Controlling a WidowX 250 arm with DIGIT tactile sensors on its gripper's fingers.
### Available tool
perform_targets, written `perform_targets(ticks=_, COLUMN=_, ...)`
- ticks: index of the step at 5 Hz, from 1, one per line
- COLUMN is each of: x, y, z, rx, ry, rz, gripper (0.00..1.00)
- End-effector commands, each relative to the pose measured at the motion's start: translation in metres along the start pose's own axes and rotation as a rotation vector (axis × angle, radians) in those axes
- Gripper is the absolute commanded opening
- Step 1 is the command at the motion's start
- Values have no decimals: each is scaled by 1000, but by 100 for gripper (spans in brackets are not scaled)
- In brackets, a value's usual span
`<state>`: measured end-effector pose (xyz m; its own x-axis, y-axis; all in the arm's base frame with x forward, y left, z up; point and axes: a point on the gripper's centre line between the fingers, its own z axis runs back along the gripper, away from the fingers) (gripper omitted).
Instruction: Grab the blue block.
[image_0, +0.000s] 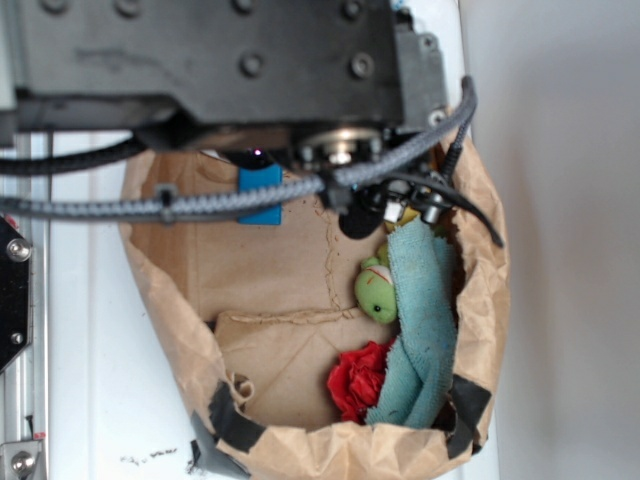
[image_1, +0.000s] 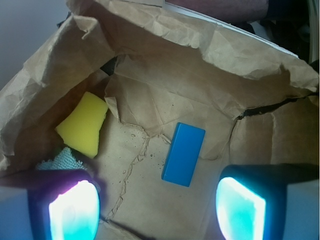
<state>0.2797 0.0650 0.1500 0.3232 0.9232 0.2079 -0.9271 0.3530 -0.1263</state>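
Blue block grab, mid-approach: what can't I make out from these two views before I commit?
- Blue block: exterior view shows a good part; the arm and cables cover the rest.
- Gripper: wrist view cuts the fingers off at the bottom edge; height above the block unclear.
- Yellow sponge: not identifiable in the exterior view.
- Teal towel: only a corner in the wrist view, behind a finger.
- Paper bag floor: upper part hidden in the exterior view.

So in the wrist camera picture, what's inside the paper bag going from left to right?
Teal towel → yellow sponge → blue block, all lying on the floor of the brown paper bag.
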Motion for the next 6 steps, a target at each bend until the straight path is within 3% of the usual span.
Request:
perform_targets(ticks=1, x=13, y=12, z=9, rx=-23, ry=-16, rz=23, gripper=100)
perform_targets(ticks=3, x=7, y=34, z=-31, rx=84, ry=33, rz=107, gripper=100)
perform_targets(ticks=4, x=8, y=34, z=-50, rx=106, ry=-4, rz=127, gripper=100)
perform_targets(ticks=6, x=11, y=36, z=-66, rx=115, ry=7, rz=158, gripper=100)
